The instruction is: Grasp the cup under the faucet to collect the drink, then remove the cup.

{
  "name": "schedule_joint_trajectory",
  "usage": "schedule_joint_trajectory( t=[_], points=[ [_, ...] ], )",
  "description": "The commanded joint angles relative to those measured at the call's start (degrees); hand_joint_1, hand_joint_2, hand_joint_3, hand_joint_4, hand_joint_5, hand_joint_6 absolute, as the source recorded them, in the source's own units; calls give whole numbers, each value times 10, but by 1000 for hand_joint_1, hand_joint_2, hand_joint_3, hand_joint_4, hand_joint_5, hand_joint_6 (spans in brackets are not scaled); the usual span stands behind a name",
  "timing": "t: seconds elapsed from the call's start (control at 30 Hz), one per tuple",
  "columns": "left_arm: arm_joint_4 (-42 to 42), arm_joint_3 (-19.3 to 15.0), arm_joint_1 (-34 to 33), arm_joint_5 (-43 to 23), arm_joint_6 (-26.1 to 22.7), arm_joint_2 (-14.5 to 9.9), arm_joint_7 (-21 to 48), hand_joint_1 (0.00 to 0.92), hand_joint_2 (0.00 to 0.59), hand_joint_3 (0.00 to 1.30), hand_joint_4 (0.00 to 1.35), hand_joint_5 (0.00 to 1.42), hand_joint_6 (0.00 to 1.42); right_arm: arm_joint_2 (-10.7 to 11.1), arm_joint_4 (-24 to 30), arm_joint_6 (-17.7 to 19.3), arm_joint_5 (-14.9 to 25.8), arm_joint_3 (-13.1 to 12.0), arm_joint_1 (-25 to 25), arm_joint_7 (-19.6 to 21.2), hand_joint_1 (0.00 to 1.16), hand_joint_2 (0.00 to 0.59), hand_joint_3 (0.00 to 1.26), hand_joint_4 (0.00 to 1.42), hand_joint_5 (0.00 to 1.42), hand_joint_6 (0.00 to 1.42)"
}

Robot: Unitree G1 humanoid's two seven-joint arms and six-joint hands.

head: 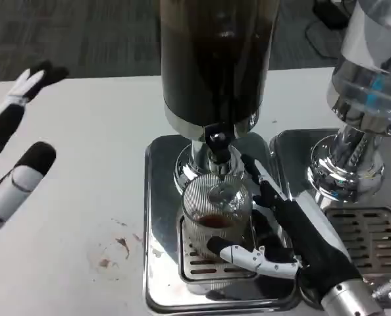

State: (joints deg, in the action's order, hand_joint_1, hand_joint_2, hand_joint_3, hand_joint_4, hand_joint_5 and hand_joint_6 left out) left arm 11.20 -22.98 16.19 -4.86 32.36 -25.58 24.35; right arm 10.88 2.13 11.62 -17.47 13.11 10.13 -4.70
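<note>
A ribbed clear glass cup (216,212) stands on the drip grate (202,264) directly under the black faucet (216,141) of the dark drink dispenser (215,59). A little dark drink lies in the cup's bottom. My right hand (294,230) is open around the cup from the right, not yet closed on it, fingers behind it and thumb across its front base. My left hand (14,161) hovers over the table at the far left, fingers spread and holding nothing.
The dispenser sits on a shiny steel base tray (157,197). A second dispenser (363,85) with a clear tank and its own grate (370,237) stands at the right. Brown drink stains (116,250) mark the white table left of the tray.
</note>
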Motion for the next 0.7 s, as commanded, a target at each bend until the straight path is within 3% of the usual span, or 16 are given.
schedule_joint_trajectory(
  t=[0.03, 0.17, 0.37, 0.7],
  points=[
    [-56, -15, 40, 62, 42, 13, -40, 0, 228, 127, 0, 8, 0, 0, -7, 10, 3, 2, -5, -1, 734, 131, 0, 0, 0, 105],
    [-116, 0, 59, 99, 48, 15, -62, 0, 231, 130, 0, 2, 0, -2, -8, 9, 5, 5, -4, -2, 734, 131, 0, 0, 0, 117],
    [-184, 20, 63, 145, 48, -1, -83, 0, 229, 135, 0, 0, 0, -6, -15, 10, 3, 12, -10, 0, 740, 134, 0, 0, 0, 146],
    [-220, 48, 55, 150, 51, -20, -95, 0, 228, 137, 0, 0, 0, -25, -40, 14, 10, 14, -18, 6, 740, 134, 0, 0, 18, 191]
  ],
)
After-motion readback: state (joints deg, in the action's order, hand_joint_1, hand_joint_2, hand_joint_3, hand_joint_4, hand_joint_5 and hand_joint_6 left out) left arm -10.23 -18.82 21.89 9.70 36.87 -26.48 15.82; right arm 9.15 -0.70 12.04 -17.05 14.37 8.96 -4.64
